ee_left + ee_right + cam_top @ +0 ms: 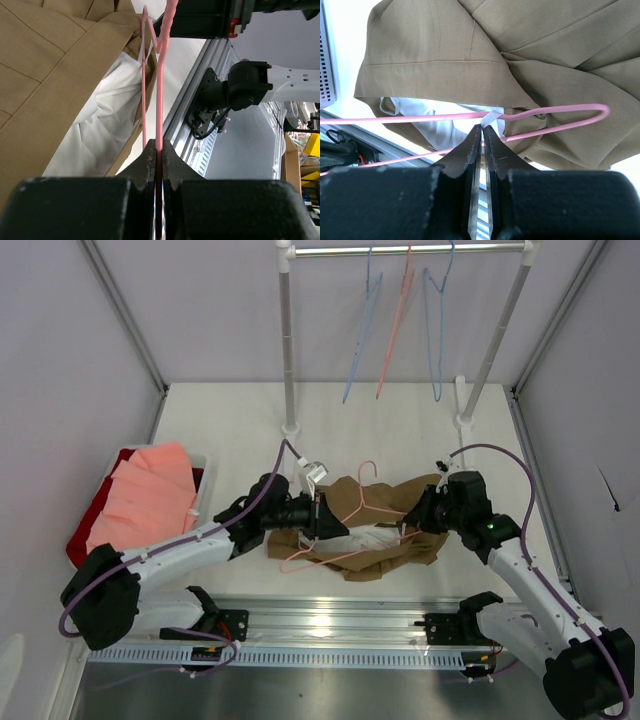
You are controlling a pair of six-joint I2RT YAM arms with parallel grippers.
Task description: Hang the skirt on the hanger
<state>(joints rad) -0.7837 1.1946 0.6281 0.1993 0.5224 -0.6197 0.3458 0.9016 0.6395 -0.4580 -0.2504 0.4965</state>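
Note:
The tan-brown skirt (398, 496) lies crumpled at the table's middle, its white lining (365, 538) showing toward the near edge. The pale-pink hanger (358, 502) rests across it, hook pointing to the rear. My left gripper (322, 515) sits at the skirt's left side, shut on the hanger's wire (162, 75) beside the skirt (45, 75). My right gripper (418, 518) is at the skirt's right side. It is shut on a small white loop (493, 117) of the skirt (445, 45), just where the hanger's wire (420, 118) crosses.
A rail (400, 250) on two white poles stands at the back, with two blue hangers (436, 330) and a salmon one (395, 335) on it. A white bin (85, 530) with a red cloth and a salmon-pink folded garment (145, 495) is at the left. A metal rail (330, 625) runs along the near edge.

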